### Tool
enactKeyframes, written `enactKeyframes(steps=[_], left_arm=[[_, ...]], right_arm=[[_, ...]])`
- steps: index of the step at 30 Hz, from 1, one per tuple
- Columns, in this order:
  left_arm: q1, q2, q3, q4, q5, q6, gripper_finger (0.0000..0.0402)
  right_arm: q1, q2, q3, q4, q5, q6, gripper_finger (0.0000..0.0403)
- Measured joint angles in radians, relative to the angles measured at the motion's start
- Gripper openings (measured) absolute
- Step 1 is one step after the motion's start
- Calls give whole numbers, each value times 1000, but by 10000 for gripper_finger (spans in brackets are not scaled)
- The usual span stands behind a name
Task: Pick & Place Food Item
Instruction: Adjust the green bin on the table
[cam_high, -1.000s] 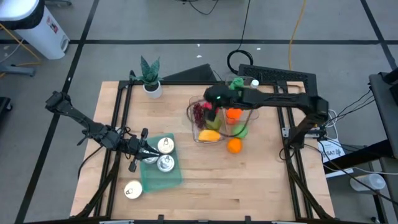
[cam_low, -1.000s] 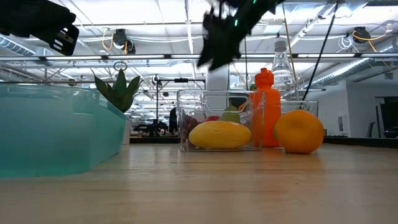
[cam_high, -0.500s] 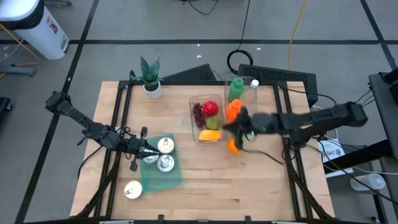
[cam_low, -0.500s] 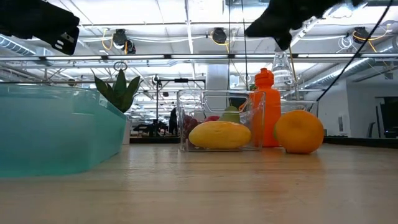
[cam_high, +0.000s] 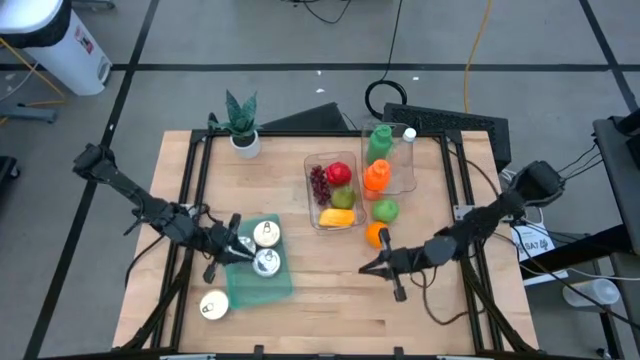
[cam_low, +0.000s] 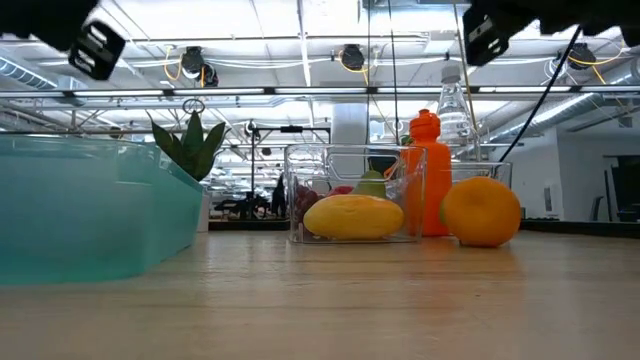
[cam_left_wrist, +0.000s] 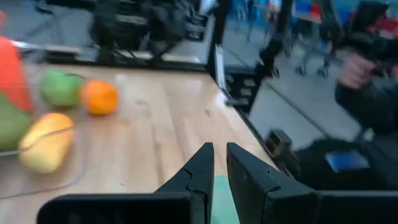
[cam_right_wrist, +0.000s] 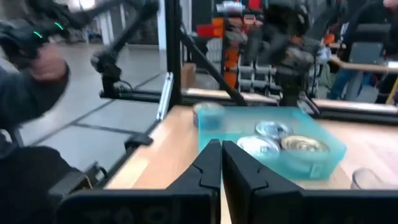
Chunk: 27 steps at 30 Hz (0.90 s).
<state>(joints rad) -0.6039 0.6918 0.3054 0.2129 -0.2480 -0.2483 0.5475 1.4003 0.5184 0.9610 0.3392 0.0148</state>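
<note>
A clear bin in the table's middle holds purple grapes, a red apple, a green fruit and a yellow mango. An orange and a green fruit rest on the table beside its right side. My right gripper hovers shut near the orange, on its near side, pointing toward the table's left, with nothing in it. My left gripper hangs shut over the teal tray, which holds metal cans.
A second clear bin at the back holds a green bottle, an orange bottle and a clear bottle. A potted plant stands at the far left, and one can sits near the front left. Bare wood lies near the front right.
My right gripper has left its place above the clear bin of fruit. It has swung toward the table's right edge and then toward the near edge, ending beside the orange on its near side. The fruit has stayed where it was.
</note>
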Motion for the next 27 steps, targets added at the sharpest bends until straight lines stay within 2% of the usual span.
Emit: enactKeyframes(steps=[4,9,12,16,19,22,27], left_arm=[[-72,202,209,-217,-73,-48,49],[-141,502,526,-630,-104,-264,49],[-171,670,672,-784,-34,-418,49],[-209,848,791,-815,75,-491,49],[-229,932,871,-868,83,-497,49],[-232,988,949,-1000,54,-512,60],[-214,1017,1011,-1097,38,-547,119]], right_arm=[[-22,21,5,-38,1,72,1],[-38,17,5,-85,0,118,3],[-38,17,5,-92,-13,109,4],[-38,17,5,-98,-30,97,4],[-37,17,5,-111,-30,103,4],[-35,17,5,-130,-30,131,4],[-26,19,5,-153,-28,183,4]])
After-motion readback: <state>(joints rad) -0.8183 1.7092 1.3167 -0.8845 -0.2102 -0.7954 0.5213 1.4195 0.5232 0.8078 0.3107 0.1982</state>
